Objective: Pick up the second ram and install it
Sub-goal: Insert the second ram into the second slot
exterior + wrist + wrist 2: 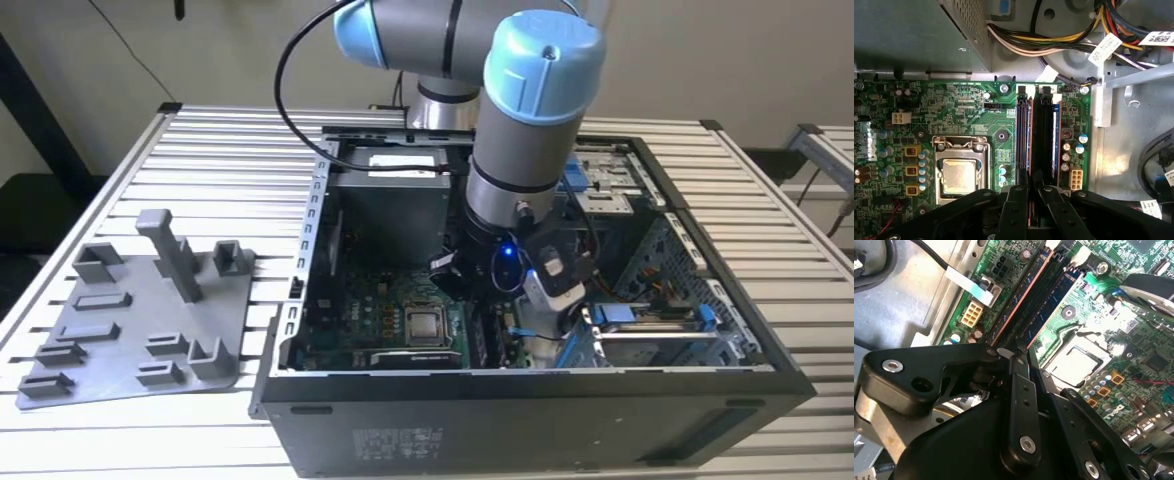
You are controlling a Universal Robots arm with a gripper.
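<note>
My gripper [1034, 188] [1023, 354] is down inside the open computer case [534, 405], right over the memory slots on the green motherboard [954, 105]. Its two black fingers [1015, 210] stand close together, shut on the second ram [1041, 145] [1036, 300]. This is a thin dark stick seen edge-on, running along the slots. It is the orange-edged strip [1029, 140] nearer the processor socket. How deep the stick sits in its slot is hidden. In the exterior view the arm's wrist [507, 265] reaches straight down into the case.
The processor socket [959, 177] [1074, 362] lies beside the slots. Bundled power cables [1054, 45] and a metal box [914, 35] crowd the far end. A drive cage [654, 325] fills the case toward the exterior view's right. A grey fixture plate [134, 320] lies on the slatted table.
</note>
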